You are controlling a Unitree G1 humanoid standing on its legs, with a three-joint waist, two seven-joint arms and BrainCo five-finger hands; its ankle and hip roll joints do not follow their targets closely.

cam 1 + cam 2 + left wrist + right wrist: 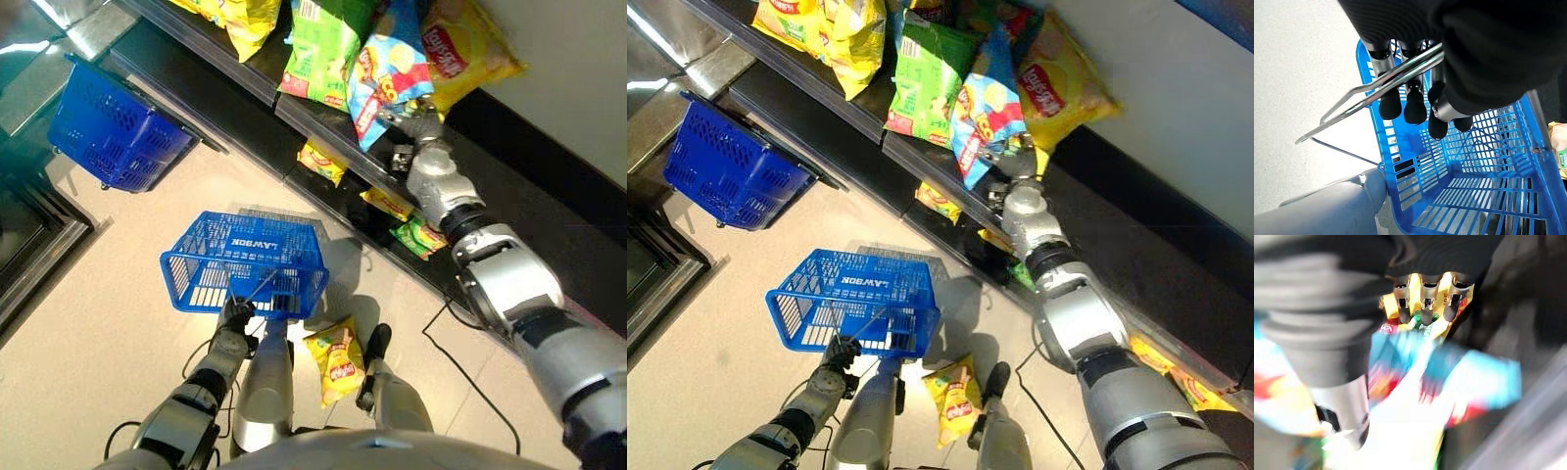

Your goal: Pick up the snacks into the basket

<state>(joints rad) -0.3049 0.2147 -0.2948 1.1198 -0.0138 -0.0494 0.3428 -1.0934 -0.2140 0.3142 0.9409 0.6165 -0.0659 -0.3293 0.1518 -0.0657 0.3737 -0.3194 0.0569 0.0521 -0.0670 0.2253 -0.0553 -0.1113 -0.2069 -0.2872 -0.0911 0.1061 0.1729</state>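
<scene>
My left hand [235, 315] hangs low in front of me, its fingers [1415, 103] curled round the metal handle [1376, 85] of a blue mesh basket [245, 259] that looks empty. My right hand [416, 122] reaches up to the shelf. It is at the lower edge of a blue and multicoloured snack bag [387, 69]. In the right wrist view the fingers [1422, 303] point straight past that bag [1415, 362] and touch a yellow bag [465, 44] behind it. A yellow snack bag [336, 360] lies on the floor beside the basket.
A green bag [318, 49] and more yellow bags [245, 20] hang on the upper shelf. Small packs [321, 162] lie on the dark lower shelf [245, 108]. A second blue basket [108, 132] stands at the far left by the shelf's end.
</scene>
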